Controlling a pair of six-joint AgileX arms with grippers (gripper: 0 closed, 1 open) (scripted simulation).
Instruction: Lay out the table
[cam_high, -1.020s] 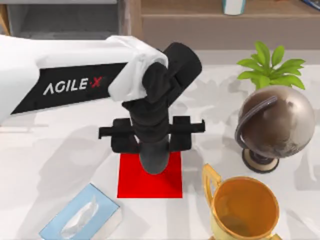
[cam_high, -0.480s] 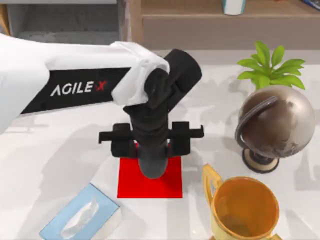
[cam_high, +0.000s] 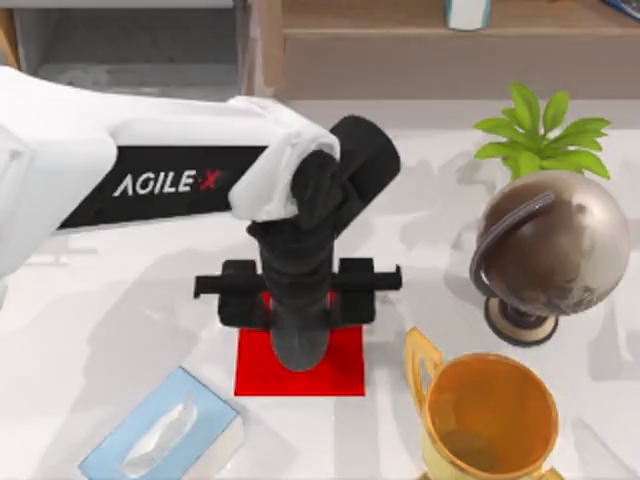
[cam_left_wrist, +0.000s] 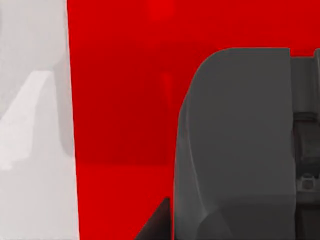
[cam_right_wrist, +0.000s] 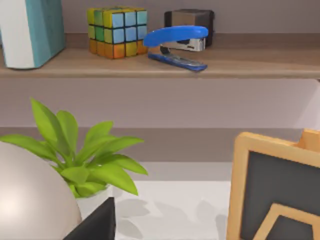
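Note:
My left gripper (cam_high: 300, 315) points straight down over a small red square mat (cam_high: 345, 375) on the white table (cam_high: 110, 330). A dark grey rounded object (cam_high: 302, 345) sits between its jaws, low over the mat's middle. The left wrist view has that grey object (cam_left_wrist: 235, 140) close up against the red mat (cam_left_wrist: 120, 100). One black fingertip (cam_left_wrist: 157, 225) touches its edge, and white table (cam_left_wrist: 30, 125) lies beside the mat. I cannot tell whether the object rests on the mat. A black corner of my right gripper (cam_right_wrist: 97, 225) shows in the right wrist view.
A blue tissue box (cam_high: 160, 435) lies left of the mat. A gold trophy cup (cam_high: 490, 415), a brown globe (cam_high: 550, 250) and a potted plant (cam_high: 540, 135) stand to its right. A wooden shelf (cam_right_wrist: 200, 62) behind carries a colour cube (cam_right_wrist: 117, 30) and blue stapler (cam_right_wrist: 177, 42). A wood-framed board (cam_right_wrist: 275, 195) stands nearby.
The left arm has reached a little farther right and toward the near edge. Gripper and grey object have shifted together and now cover more of the red mat.

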